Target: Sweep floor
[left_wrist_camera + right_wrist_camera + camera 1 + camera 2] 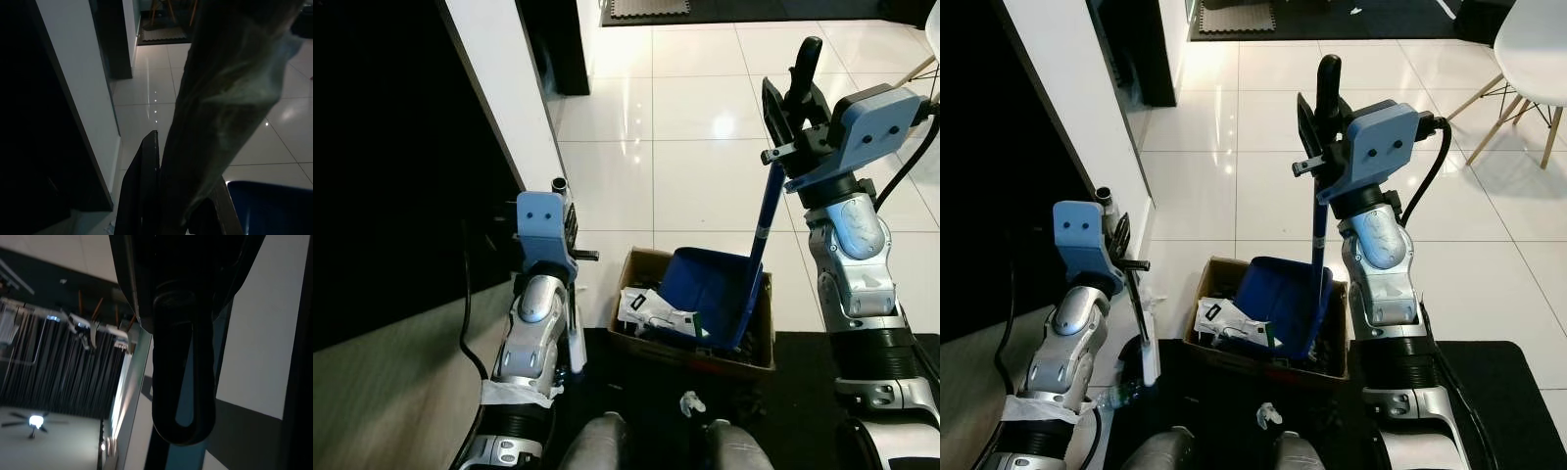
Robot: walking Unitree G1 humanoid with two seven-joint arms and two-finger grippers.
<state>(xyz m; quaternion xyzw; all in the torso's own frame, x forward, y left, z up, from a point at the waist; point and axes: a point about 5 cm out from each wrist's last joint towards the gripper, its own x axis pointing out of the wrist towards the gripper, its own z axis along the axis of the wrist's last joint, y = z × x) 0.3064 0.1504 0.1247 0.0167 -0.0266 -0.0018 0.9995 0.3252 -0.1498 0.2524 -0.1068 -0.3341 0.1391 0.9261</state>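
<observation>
The right end effector [1317, 122] is clamped tight around the black grip of the blue dustpan [1278, 299], high above the cardboard box [1332, 360]. The dustpan's long blue handle runs down from the fingers, and its scoop rests tilted inside the box, beside crumpled white litter [1229, 323]. The box stands on the white tiled floor [1234, 157], at the edge of a dark mat [1498, 382]. To the left of the box, the left end effector [1126, 240] is closed on a thin broom pole [1141, 313], which stands nearly upright close to the white wall [1067, 88].
</observation>
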